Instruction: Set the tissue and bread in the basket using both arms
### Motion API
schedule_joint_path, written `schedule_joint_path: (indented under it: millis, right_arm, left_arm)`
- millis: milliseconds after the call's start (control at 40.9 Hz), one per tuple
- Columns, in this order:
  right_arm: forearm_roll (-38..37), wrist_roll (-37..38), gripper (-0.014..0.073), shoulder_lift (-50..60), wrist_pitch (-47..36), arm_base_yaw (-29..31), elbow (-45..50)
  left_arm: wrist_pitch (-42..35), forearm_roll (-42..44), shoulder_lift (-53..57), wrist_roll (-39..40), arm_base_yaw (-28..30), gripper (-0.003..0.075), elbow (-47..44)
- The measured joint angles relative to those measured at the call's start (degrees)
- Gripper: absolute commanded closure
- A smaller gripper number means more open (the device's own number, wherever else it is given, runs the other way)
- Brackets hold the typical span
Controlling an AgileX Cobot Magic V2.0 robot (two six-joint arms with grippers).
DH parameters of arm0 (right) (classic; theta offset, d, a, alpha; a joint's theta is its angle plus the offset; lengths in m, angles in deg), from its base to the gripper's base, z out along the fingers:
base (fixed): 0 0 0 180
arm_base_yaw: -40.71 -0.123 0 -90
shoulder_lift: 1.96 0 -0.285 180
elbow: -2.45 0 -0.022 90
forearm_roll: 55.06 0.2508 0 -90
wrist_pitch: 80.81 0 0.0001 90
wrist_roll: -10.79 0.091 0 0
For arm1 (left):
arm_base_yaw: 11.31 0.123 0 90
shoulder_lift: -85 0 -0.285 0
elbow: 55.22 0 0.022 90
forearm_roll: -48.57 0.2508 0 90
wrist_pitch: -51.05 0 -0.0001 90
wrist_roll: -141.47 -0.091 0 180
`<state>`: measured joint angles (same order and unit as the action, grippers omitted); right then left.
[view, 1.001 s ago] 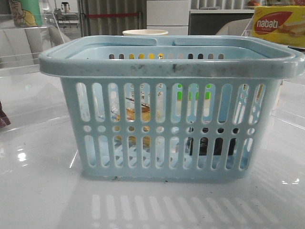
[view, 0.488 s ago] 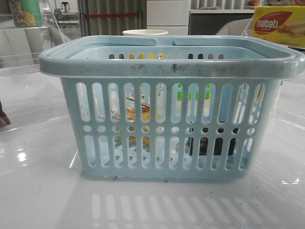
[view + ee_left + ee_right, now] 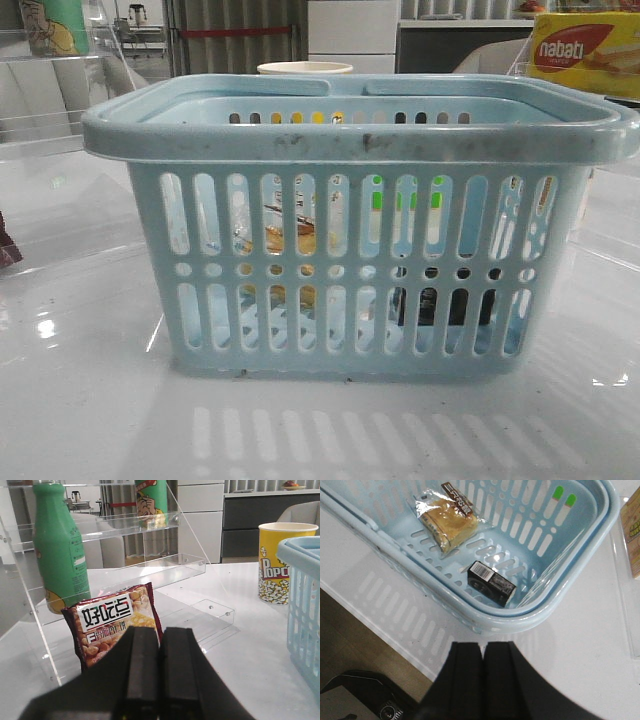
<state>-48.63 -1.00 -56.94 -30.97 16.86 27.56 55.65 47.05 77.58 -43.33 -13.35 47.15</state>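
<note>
The basket [image 3: 355, 225] stands on the white table [image 3: 90, 400], near its front edge in the right wrist view, where the tabletop ends and a darker floor shows below. In the front view the table in front of the basket and to either side of it is open, glossy surface. To the robot's left a clear plastic shelf [image 3: 125, 570] carries a green bottle [image 3: 60, 545] and, on a higher step, a green can [image 3: 151, 500]; a snack bag [image 3: 114, 625] with red edges leans at its foot, just beyond the left gripper [image 3: 159, 680]. A popcorn cup [image 3: 280, 562] stands just beside the basket's rim in that view. A yellow-and-red box [image 3: 585, 50] sits behind the basket on the robot's right. Inside the basket, the bread [image 3: 449, 520] in its clear wrapper leans against the far wall toward one end, and the tissue [image 3: 491, 583], a small dark pack, lies on the floor close to the near wall, apart from the bread. The left gripper's jaws are pressed together and hold nothing. The right gripper [image 3: 483, 680] hangs above the table just outside the basket's rim, jaws likewise closed and empty.
</note>
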Motion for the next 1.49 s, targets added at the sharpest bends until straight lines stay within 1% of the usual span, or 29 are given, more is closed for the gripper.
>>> schedule_joint_path:
  millis: [708,806,855,977,1148,1270,1490]
  right_arm:
    - [0.00,0.00,0.0538,0.37,0.00,0.17,0.11]
    - [0.25,0.00,0.0538,3.19,-0.86,3.71,1.19]
    - [0.25,0.00,0.0538,5.37,-1.96,7.17,2.29]
    - [-0.18,0.00,0.0538,12.38,-6.55,15.68,8.00]
    - [-0.72,0.00,0.0538,22.79,-14.83,23.85,19.38]
    - [-0.72,0.00,0.0538,29.99,-20.55,26.47,27.98]
    - [-0.72,0.00,0.0538,41.42,-32.17,26.91,43.58]
  left_arm:
    - [0.00,0.00,0.00,0.00,0.00,0.0630,0.00]
    - [0.00,0.00,0.00,0.10,0.00,0.0630,0.00]
    - [0.00,0.00,0.00,0.10,0.00,0.0630,0.00]
    - [0.00,0.00,0.00,0.10,0.00,0.0630,0.00]
    - [0.00,0.00,0.00,0.10,0.00,0.0630,0.00]
    - [0.00,0.00,0.00,0.10,0.00,0.0630,0.00]
    - [0.00,0.00,0.00,0.10,0.00,0.0630,0.00]
